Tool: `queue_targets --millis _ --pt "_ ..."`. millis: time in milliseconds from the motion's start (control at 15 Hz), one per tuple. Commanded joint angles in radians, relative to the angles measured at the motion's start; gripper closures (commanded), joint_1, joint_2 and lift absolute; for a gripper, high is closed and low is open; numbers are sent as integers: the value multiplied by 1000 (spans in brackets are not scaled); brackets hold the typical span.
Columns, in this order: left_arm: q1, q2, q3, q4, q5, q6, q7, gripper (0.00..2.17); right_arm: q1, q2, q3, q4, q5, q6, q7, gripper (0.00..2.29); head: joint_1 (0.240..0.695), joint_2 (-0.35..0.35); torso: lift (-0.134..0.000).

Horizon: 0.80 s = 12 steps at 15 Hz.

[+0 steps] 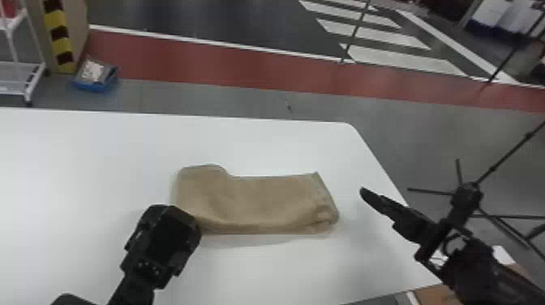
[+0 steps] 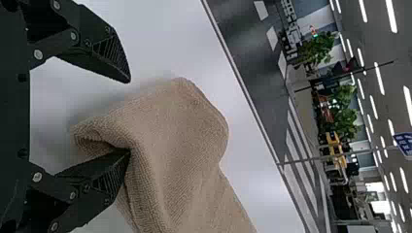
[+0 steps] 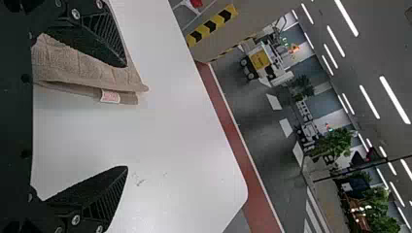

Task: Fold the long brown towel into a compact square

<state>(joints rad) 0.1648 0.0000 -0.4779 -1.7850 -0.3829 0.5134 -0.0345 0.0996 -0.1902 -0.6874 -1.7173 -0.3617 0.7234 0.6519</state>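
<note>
near side, left: the left gripper is at the near corner of the left end of the brown towel. its fingers stand apart – 1 is tucked in at a fold of the cloth, the other is clear of it. no clamp on the fabric is seen from here.

near side, right: the right gripper is off the towel's right end, above the right part of the white table. its 2 fingers are wide apart, with nothing between them gripped.

mid-table: the towel lies as a layered strip, its length running left to right. the left end bulges toward the far side; the right end shows stacked edges, a small white label and a curl at the near corner.

step in hand, as i judge it: the lengthwise fold appears made, and the shortening fold is being set up. next move: close the left fingers on the end layers, lift, and carry that end toward the right. caution – if only the top layer is caught, the stack may shear and the square come out skewed.

far side: beyond the table edge, a red floor strip, then a striped crossing.
</note>
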Motion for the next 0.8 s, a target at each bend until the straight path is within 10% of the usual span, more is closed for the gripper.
queue_targets --millis 0,333,733 --pt "1 0 1 7 -2 1 -21 680 0 -1 -1 -1 0 0 0 147 695 -350 -123" --pt "28 2 16 -8 15 -20 18 1986 -15 -1 20 -1 6 3 -2 147 695 -350 -123" --pt "85 2 91 -79 271 20 4 2013 -21 -6 66 -1 18 15 0 147 695 -350 -123"
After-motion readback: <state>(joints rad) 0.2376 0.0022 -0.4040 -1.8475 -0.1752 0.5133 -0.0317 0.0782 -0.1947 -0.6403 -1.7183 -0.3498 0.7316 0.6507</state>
